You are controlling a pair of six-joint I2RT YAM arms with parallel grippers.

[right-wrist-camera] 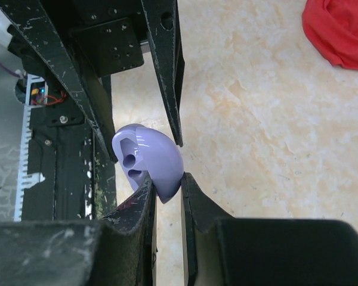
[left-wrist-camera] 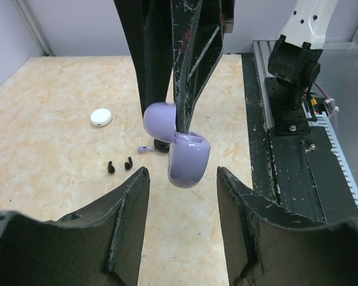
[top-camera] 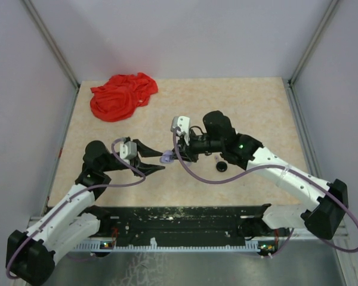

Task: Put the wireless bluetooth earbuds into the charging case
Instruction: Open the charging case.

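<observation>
While my right gripper [right-wrist-camera: 166,182] is clamping the open lavender charging case [right-wrist-camera: 146,158] midair, my left gripper [left-wrist-camera: 182,179] is standing released around it. I'm holding it tilted, off to the side of the earbuds [left-wrist-camera: 144,149] lying on the table [left-wrist-camera: 59,89].

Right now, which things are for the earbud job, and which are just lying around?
For the job:
- lavender charging case, open, in the right gripper
- lavender earbud
- two black earbuds
- white round case

Just lying about:
- red cloth
</observation>
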